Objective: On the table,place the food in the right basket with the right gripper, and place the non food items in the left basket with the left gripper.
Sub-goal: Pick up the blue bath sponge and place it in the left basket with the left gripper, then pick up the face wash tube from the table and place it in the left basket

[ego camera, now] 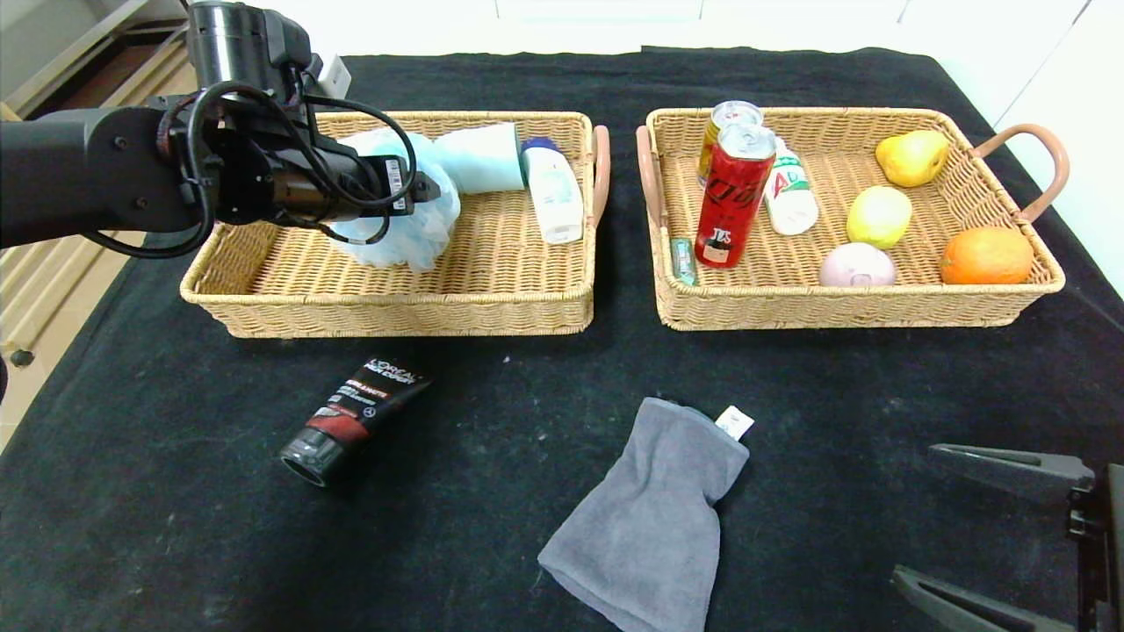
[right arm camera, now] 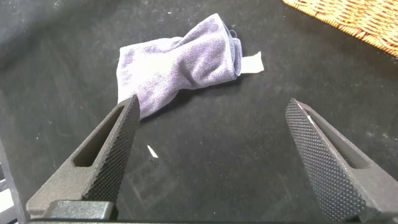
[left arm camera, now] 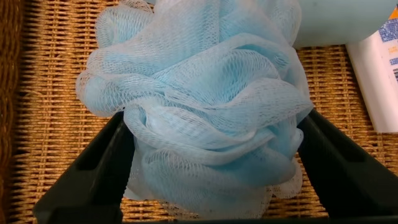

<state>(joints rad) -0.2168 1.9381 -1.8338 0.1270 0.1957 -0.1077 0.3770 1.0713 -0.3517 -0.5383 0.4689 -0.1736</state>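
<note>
In the head view, the left basket point(ego camera: 492, 281) serves as the landmark. The left gripper point(ego camera: 420, 189) reaches over its near-left part, above a pale blue bath pouf point(ego camera: 413, 233) lying inside it. Also inside are a light blue roll point(ego camera: 481, 158) and a white bottle point(ego camera: 553, 189) toward its right end. Just in front of the left basket, on the black table point(ego camera: 176, 491), lies a black tube point(ego camera: 351, 417); farther front and to the right lies a grey towel point(ego camera: 654, 513). To the right of the left basket stands the right basket point(ego camera: 843, 298), holding cans, a bottle and fruit. The right gripper point(ego camera: 992, 535) sits at the near right, well away.

In the left wrist view, the fingers point(left arm camera: 93, 174) stand wide on either side of the bath pouf, which rests on the wicker floor.

In the right wrist view, the right gripper's jaws are spread wide over bare cloth, with the grey towel beyond them.
</note>
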